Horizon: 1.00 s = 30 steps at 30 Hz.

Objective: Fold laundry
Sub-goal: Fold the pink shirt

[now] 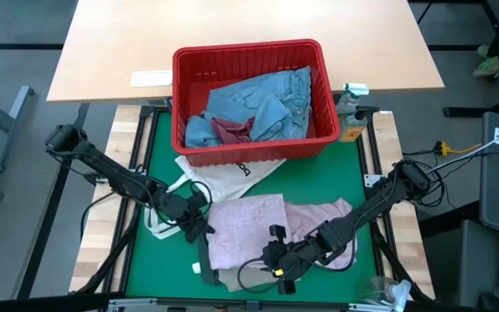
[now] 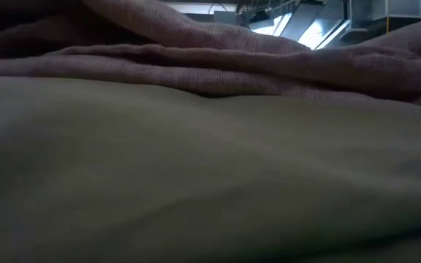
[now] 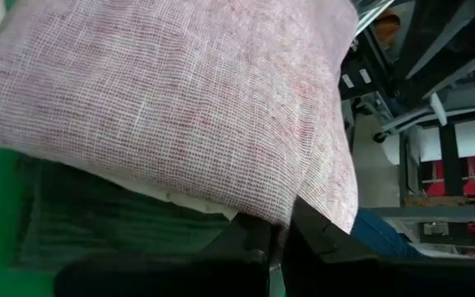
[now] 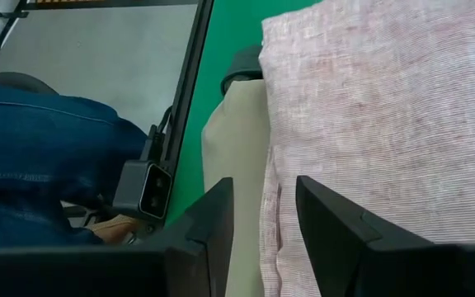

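The mottled pink top (image 1: 249, 227) lies spread on the green mat, over a dark green top (image 3: 81, 223) and beige trousers (image 4: 233, 148). In the low view the pink top (image 2: 232, 66) rests on the beige cloth (image 2: 196, 183). My left gripper (image 1: 204, 229) is at the pink top's left edge and shut on it. My right gripper (image 1: 277, 264) is at the top's near edge. It is open, with its fingers (image 4: 336, 214) on either side of that edge above the trousers. Whether they touch the cloth I cannot tell. My left gripper pinches the pink top's left edge (image 3: 291, 210) between its two fingers. It comes from the table's left, slanting downward. The cloth next to the fingers is raised and drapes over them, and the rest of the top lies on the garments beneath. How many layers it holds does not show.
A red basket (image 1: 249, 49) at the back holds light blue jeans (image 1: 267, 104) and a dark red garment. A white tote bag (image 1: 223, 173) lies between the basket and the pink top. A spray bottle (image 1: 351, 104) stands at the basket's right. A person's denim leg (image 4: 39, 132) is beyond the table's edge.
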Each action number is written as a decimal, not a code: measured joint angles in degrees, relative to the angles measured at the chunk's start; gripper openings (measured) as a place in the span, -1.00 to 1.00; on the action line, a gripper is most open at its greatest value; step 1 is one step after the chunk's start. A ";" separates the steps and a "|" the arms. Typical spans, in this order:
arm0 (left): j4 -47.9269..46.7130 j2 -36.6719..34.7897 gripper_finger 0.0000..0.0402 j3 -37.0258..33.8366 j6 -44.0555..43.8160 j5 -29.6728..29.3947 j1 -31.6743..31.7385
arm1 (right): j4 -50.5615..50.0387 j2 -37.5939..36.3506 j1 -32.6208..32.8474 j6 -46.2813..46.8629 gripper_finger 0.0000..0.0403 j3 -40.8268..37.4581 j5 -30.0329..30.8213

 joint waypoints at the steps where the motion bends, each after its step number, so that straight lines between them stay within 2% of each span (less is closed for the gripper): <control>1: -0.26 0.01 -0.98 0.00 -0.20 0.10 -0.14 | 0.17 0.00 0.00 0.01 -0.35 0.00 0.00; 9: -0.60 0.01 -0.80 0.00 0.86 0.65 -1.87 | 2.09 0.00 0.00 0.09 -0.35 0.00 -0.70; 19: -7.66 0.01 -0.38 0.00 2.43 0.92 -4.02 | 2.06 0.00 0.00 4.53 -0.31 0.00 -2.79; 22: -11.60 0.01 -0.29 0.00 2.51 0.90 -4.95 | 1.58 0.00 0.00 6.42 -0.17 0.00 -2.60; 27: -16.23 0.03 -0.23 0.00 5.08 1.08 -7.32 | 0.82 0.00 -0.02 7.70 0.22 0.00 -2.17; 30: -16.16 0.05 -0.23 0.00 6.79 1.06 -8.67 | -0.09 0.00 -0.79 8.06 0.41 0.53 -4.78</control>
